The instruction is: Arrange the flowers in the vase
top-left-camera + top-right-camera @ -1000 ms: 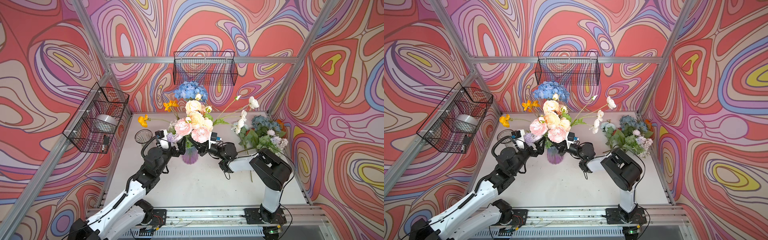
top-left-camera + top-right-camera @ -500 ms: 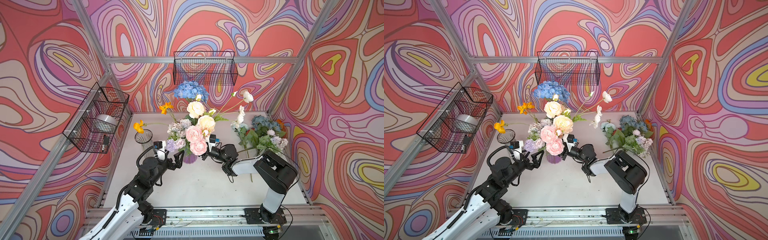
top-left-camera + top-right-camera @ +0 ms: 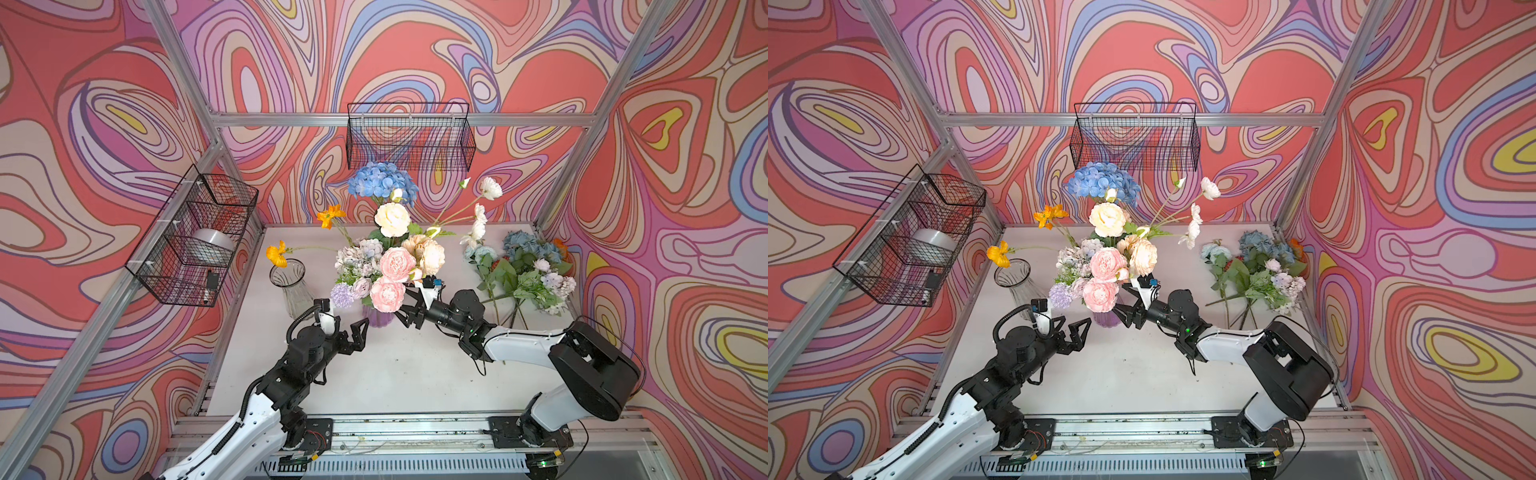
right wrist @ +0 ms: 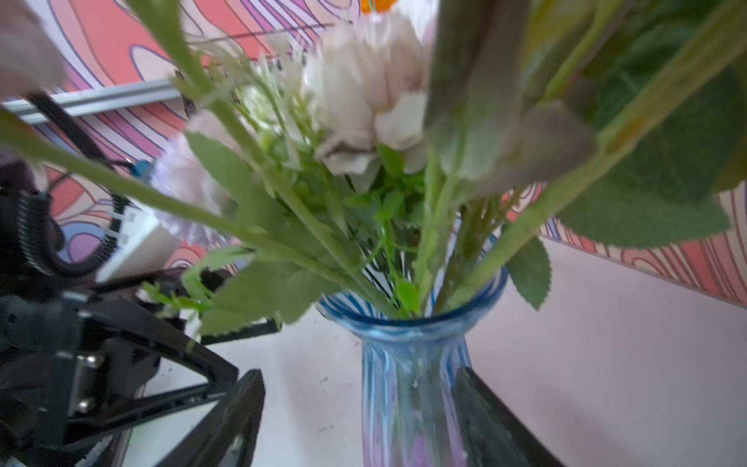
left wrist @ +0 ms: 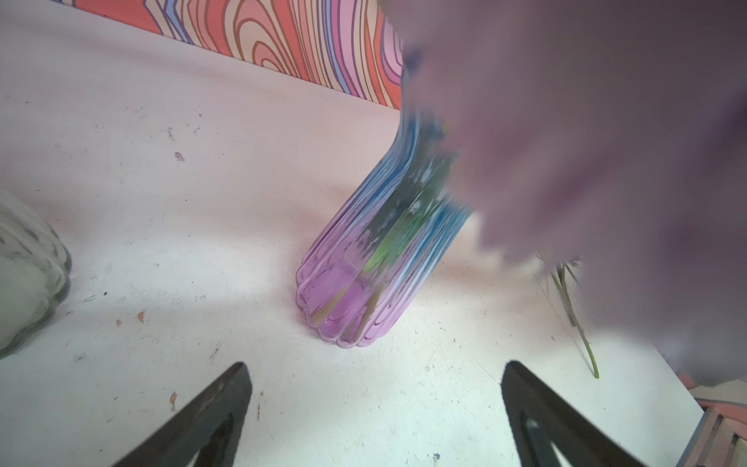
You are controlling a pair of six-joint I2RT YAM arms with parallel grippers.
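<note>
Flowers (image 3: 390, 257) stand bunched in purple-blue ribbed vase (image 3: 377, 319), upright, mid white table (image 3: 395, 374). Right gripper (image 3: 406, 318): jaws apart, short of the vase neck, on its right side. Left gripper (image 3: 350, 332): jaws wide apart, near the vase base, not touching. Loose stems (image 3: 523, 270) lie at table's right side. Clear glass vase (image 3: 291, 286) stands left of the bunch.

Twin high views down over the table (image 3: 395, 374); wrist cameras close on the vase (image 5: 364, 283), opposite sides.
</note>
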